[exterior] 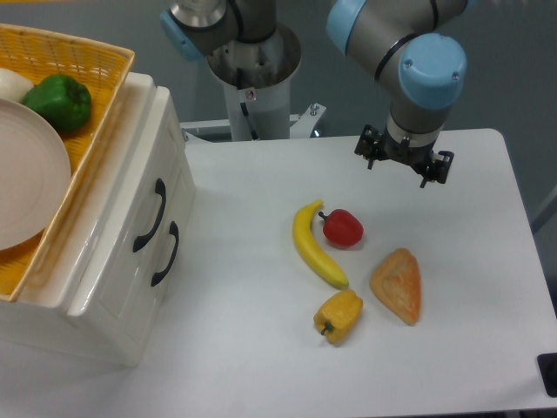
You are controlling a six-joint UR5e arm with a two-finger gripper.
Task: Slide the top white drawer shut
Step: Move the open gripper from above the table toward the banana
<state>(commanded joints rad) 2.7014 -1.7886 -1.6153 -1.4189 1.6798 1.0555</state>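
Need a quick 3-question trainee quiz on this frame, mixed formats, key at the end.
1. True or false: the two-finger gripper is touching the glossy cream-white top drawer with the curved black handle.
2. Which item lies right beside the yellow banana? A) green bell pepper B) red pepper C) triangular orange pastry
3. Fill in: the green bell pepper sits in the woven yellow ____ on top of the cabinet.

Key:
1. False; it hangs over the white table, far from the cabinet.
2. B
3. basket
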